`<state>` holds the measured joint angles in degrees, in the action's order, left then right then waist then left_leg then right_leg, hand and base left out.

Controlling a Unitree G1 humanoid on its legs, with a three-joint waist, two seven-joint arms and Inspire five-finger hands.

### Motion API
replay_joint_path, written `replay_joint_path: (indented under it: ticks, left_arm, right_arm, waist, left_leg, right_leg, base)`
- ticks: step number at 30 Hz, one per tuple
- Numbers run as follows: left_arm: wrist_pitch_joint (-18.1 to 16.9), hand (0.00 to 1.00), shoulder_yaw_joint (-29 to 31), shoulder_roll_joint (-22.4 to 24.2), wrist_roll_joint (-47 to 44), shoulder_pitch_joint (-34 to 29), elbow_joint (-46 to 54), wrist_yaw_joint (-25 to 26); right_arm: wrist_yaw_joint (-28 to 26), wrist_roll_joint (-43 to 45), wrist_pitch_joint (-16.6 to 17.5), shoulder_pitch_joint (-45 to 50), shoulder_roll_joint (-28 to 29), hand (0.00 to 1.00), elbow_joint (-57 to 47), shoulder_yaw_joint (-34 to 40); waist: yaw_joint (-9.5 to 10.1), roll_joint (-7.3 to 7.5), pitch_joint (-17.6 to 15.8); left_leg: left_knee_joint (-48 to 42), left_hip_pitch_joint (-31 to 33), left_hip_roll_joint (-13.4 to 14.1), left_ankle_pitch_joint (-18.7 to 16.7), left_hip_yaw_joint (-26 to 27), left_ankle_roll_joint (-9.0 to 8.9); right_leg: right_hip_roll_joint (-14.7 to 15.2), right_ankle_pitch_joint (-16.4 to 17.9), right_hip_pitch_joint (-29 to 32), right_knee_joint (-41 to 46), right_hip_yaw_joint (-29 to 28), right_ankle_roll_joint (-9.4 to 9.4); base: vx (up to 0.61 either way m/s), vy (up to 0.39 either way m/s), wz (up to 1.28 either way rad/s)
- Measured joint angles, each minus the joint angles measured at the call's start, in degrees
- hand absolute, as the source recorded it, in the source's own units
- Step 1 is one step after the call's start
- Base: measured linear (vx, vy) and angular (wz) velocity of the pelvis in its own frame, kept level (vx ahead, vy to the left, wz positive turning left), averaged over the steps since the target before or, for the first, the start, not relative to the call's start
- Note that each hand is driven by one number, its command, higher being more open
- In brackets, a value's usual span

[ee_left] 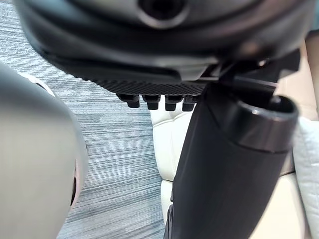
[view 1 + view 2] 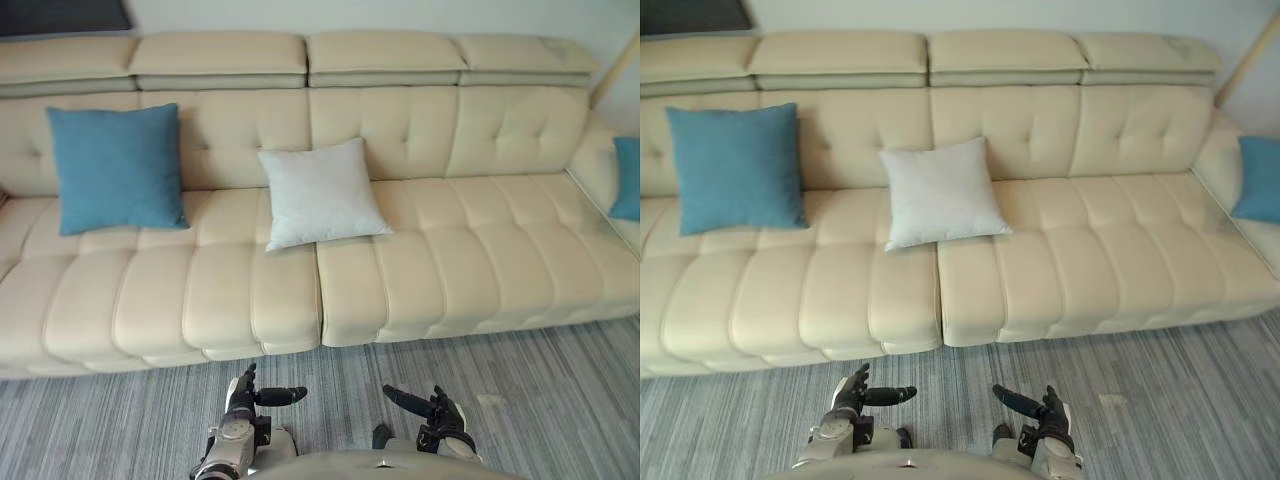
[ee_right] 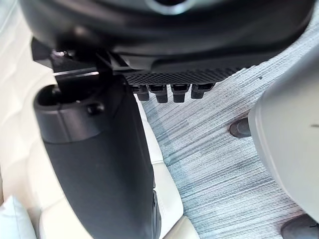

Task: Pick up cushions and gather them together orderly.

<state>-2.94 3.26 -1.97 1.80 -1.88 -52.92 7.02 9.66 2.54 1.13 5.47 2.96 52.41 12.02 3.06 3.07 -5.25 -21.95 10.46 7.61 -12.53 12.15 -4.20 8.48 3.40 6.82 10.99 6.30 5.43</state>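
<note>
Cream sofa [image 2: 450, 270], left to right: blue cushion [image 2: 117, 167] upright at left end; white cushion [image 2: 320, 193] mid-seat, well apart; second blue cushion [image 2: 627, 178] at far right end. All ungathered, none lifted. Left hand [image 2: 243, 397], right hand [image 2: 440, 408]: fingers spread, empty, over grey carpet [image 2: 560, 400].

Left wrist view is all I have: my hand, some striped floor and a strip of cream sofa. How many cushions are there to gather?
Observer: Three, all on the sofa.
Operator: Where's the nearest one to my left side?
Observer: A blue cushion leans on the backrest near the sofa's left end.
Operator: And the other two?
Observer: A white cushion leans at the middle, and a second blue cushion sits at the far right end.
Operator: Is my right hand holding anything?
Observer: No. The right hand is open and empty, low over the floor in front of the sofa, beside the open left hand.
</note>
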Motion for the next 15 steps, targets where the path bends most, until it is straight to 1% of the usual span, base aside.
replay_joint_path:
  ticks: [2, 3, 5, 6, 7, 8, 9, 10, 11, 12, 13, 14, 15]
  left_arm:
    - [0.2, 1.0, 0.0, -0.1, 0.1, 0.0, -0.6, 0.0]
    - [0.3, 1.0, 0.0, -0.3, 0.1, 0.0, -1.1, 0.0]
    - [0.6, 1.0, 0.4, -0.4, 0.4, 0.1, -2.6, 0.1]
    - [0.7, 1.0, 0.4, -0.6, 0.6, 0.1, -2.9, 0.1]
    - [0.7, 1.0, 0.4, -0.8, 0.8, 0.1, -3.3, 0.1]
    - [0.7, 1.0, 0.4, -0.9, 1.0, 0.2, -3.6, 0.1]
    - [0.7, 1.0, 0.4, -0.8, 1.1, 0.6, -4.1, 0.1]
    - [0.7, 1.0, 0.3, -0.8, 1.1, 1.1, -4.6, 0.0]
    - [0.7, 1.0, 0.3, -0.8, 1.1, 1.4, -4.8, 0.0]
    - [0.7, 1.0, 0.3, -0.6, 1.1, 1.6, -4.8, -0.1]
    - [0.7, 1.0, 0.0, -0.5, 1.1, 1.7, -4.8, -0.1]
    - [0.7, 1.0, -0.9, -0.4, 1.0, 1.7, -4.7, -0.1]
    - [0.7, 1.0, -0.9, -0.5, 1.0, 1.7, -4.6, -0.1]
  right_arm:
    - [-0.1, 0.4, 0.0, -0.2, 0.0, 1.0, 0.0, 1.4]
    - [-0.2, 0.7, 0.0, -0.3, 0.0, 1.0, 0.0, 2.2]
    - [-0.3, 1.7, 0.0, -0.6, -0.2, 1.0, 0.1, 3.1]
    - [-0.2, 2.1, 0.0, -0.8, -0.2, 1.0, 0.2, 3.1]
    - [-0.2, 2.3, 0.0, -1.0, -0.3, 1.0, 0.7, 3.1]
    - [-0.3, 2.3, 0.0, -1.4, -0.3, 1.0, 1.0, 3.1]
    - [-0.2, 2.7, 0.1, -2.5, -0.6, 1.0, 2.0, 3.1]
    - [-0.2, 3.2, 0.2, -3.6, -1.0, 1.0, 2.8, 2.9]
    - [-0.2, 3.4, 0.3, -4.6, -1.4, 1.0, 3.5, 2.9]
    - [-0.2, 3.4, 0.3, -5.3, -1.8, 1.0, 3.7, 2.9]
    - [-0.1, 3.5, 0.3, -5.8, -2.3, 1.0, 4.0, 2.9]
    - [0.2, 3.5, 0.2, -6.0, -3.5, 1.0, 4.9, 2.9]
    - [0.4, 3.5, 0.3, -5.8, -3.8, 1.0, 4.9, 2.9]
  waist:
    - [-0.11, -0.11, 0.2]
    - [-0.12, -0.63, 0.1]
    - [-0.19, -1.5, 0.4]
    - [-0.17, -1.57, 0.4]
    - [-0.2, -1.6, 0.3]
    - [-0.26, -1.62, 0.3]
    - [-0.3, -1.95, 0.2]
    - [-0.31, -2.42, -0.1]
    - [-0.37, -2.85, -0.4]
    - [-0.64, -3.64, -0.9]
    - [-0.78, -3.63, -1.1]
    - [-1.08, -4.35, -1.8]
    - [-1.3, -4.63, -2.1]
  left_leg:
    - [0.6, -1.0, -0.1, -0.1, 1.5, 0.1]
    - [0.5, -1.5, 0.1, -0.1, 2.5, 0.23]
    - [0.2, -2.9, 1.1, -0.4, 5.1, 0.9]
    - [0.2, -3.4, 1.3, -0.4, 5.4, 0.97]
    - [0.2, -3.8, 1.5, -0.4, 5.5, 0.98]
    - [0.2, -4.1, 1.7, -0.4, 5.8, 0.98]
    - [0.5, -4.7, 2.6, -0.4, 7.4, 0.99]
    - [1.2, -5.2, 3.4, -0.4, 8.9, 0.99]
    - [1.8, -5.8, 4.1, -0.3, 10.3, 1.02]
    - [2.4, -6.7, 5.2, -0.3, 13.3, 1.06]
    - [2.9, -8.1, 5.1, -0.3, 16.1, 1.05]
    - [3.0, -10.6, 5.1, -0.3, 18.7, 1.05]
    - [3.0, -11.3, 4.9, -0.3, 18.8, 1.03]
  right_leg:
    - [-0.4, -0.7, 0.0, -0.7, -2.3, 0.13]
    - [-0.8, -0.9, 0.1, -1.0, -3.5, 0.13]
    - [-2.3, -2.1, 0.2, -2.5, -6.8, 0.32]
    - [-2.8, -2.4, 0.3, -3.0, -8.0, 0.23]
    - [-3.6, -3.2, 0.6, -3.7, -9.9, -0.2]
    - [-4.0, -3.6, 0.8, -4.1, -10.6, -0.5]
    - [-5.3, -5.6, 2.0, -4.5, -11.1, -1.58]
    - [-6.2, -7.5, 3.3, -4.5, -8.9, -2.89]
    - [-6.8, -8.9, 4.1, -4.8, -5.3, -4.52]
    - [-6.5, -8.9, 4.7, -5.0, 3.2, -7.07]
    - [-4.8, -5.1, 5.0, -2.6, 14.1, -10.66]
    - [-2.5, -2.5, 4.4, 0.8, 23.2, -10.93]
    - [-2.5, -2.2, 4.2, 1.5, 24.9, -11.04]
  base:
    - [0.05, 0.041, -0.34]
    - [0.09, 0.047, -0.63]
    - [0.14, 0.032, -0.87]
    - [0.17, 0.007, -1.01]
    - [0.14, -0.003, -0.83]
    - [0.15, -0.019, -1.19]
    - [0.13, -0.046, -1.27]
    - [0.12, -0.075, -1.46]
    - [0.08, -0.085, -1.37]
    - [0.06, -0.117, -1.3]
    - [0.1, -0.129, -1.43]
    - [0.1, -0.123, -1.05]
    - [0.12, -0.101, -0.94]
